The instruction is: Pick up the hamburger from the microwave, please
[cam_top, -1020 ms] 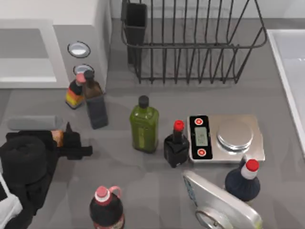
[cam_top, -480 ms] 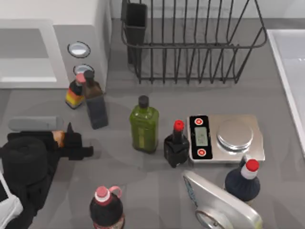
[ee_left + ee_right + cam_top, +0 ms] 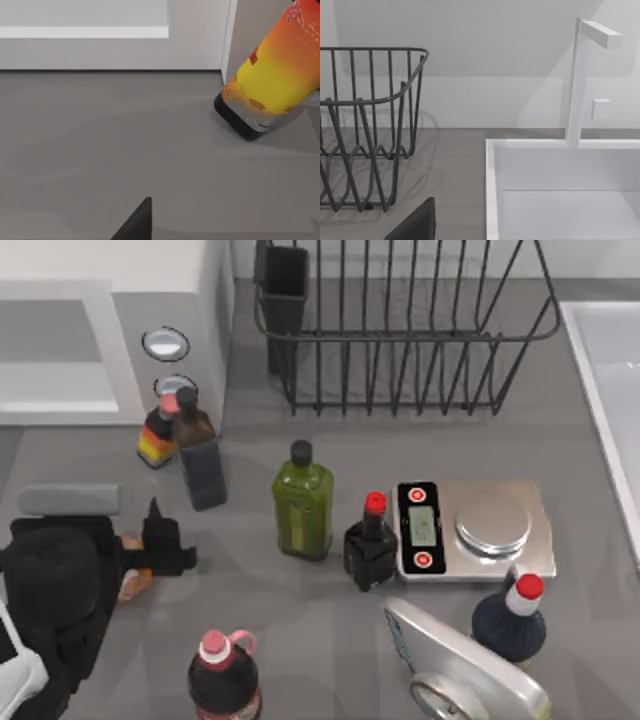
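At the table's left side, the left gripper (image 3: 160,545) is above the hamburger (image 3: 131,578), whose orange edge peeks out just behind the fingers, which are open. Beyond the fingertips stands the orange-labelled bottle (image 3: 156,438), touching a dark bottle (image 3: 200,455). Farther behind them is the white microwave (image 3: 115,330).

Table: grey worktop (image 3: 250,590) carrying a crowded spread.
Rear left: white microwave (image 3: 150,300) sitting beside a black wire rack (image 3: 400,330).
Centre: green bottle (image 3: 302,505), small red-capped black bottle (image 3: 370,545) and silver kitchen scale (image 3: 475,530) standing in a row.
Right edge: white sink (image 3: 610,390) adjoining the worktop.
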Controlling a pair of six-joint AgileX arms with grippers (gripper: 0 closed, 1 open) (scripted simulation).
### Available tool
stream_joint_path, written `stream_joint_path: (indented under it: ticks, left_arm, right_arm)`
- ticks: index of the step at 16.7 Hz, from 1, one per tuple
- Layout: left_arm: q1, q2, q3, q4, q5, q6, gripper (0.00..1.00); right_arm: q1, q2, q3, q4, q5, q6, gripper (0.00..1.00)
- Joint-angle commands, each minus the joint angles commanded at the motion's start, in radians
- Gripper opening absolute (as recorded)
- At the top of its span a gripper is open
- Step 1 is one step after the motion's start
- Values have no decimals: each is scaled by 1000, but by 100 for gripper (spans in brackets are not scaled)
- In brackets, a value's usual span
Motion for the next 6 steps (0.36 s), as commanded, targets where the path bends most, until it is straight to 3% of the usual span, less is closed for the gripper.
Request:
stream_joint_path:
  ticks: [6]
  left_arm:
    - [0, 0, 0, 0, 0, 0, 100]
  right_arm:
    - [0, 0, 0, 0, 0, 0, 100]
